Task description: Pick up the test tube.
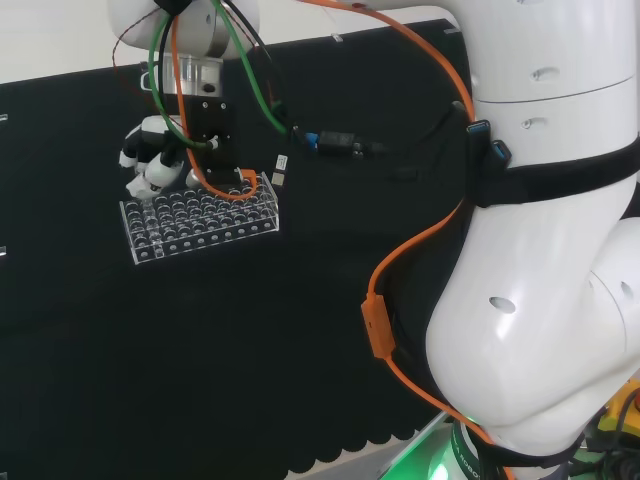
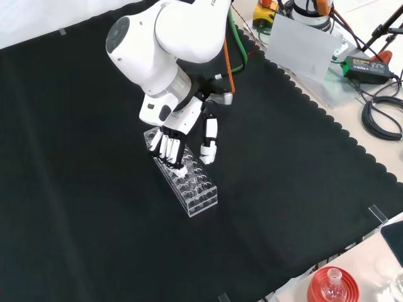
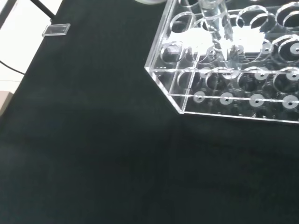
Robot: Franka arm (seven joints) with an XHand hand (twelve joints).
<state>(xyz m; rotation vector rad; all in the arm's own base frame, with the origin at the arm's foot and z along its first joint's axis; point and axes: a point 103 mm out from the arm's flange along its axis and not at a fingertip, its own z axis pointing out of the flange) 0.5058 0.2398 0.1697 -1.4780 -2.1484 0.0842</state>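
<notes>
Black cloth (image 3: 93, 158) lies nearest your wrist camera, bare up to the corner of a clear plastic rack (image 3: 224, 100) with rows of round holes. One clear test tube (image 3: 216, 23) stands upright in a hole close to that corner, its glass walls catching the light; you can just make it out among the reflections.

From your front camera, the rack (image 2: 196, 196) sits on the cloth (image 2: 75, 189) as a long narrow block running away from the lens toward the upper left. At the near edge of this view, a red ribbed stand (image 2: 332, 286) with a small flask on it rests off the cloth, well apart from the rack. The hand (image 2: 182, 135) comes down over the rack's far half, its fingers (image 2: 169, 148) pointing down at the holes and bunched together, and its thumb (image 2: 208, 146) held apart on the right side. The tube (image 2: 189, 167) appears here as a faint clear glint just below the fingertips; whether they touch it you cannot tell. The fingers look nearly straight and hold nothing that you can make out.

From your head camera, the rack (image 1: 200, 228) lies left of the arm's big white links, and the hand (image 1: 152, 160) sits above its far left corner, fingers curved down toward the holes. An orange cable (image 1: 380, 330) loops across the view in front of the cloth.
</notes>
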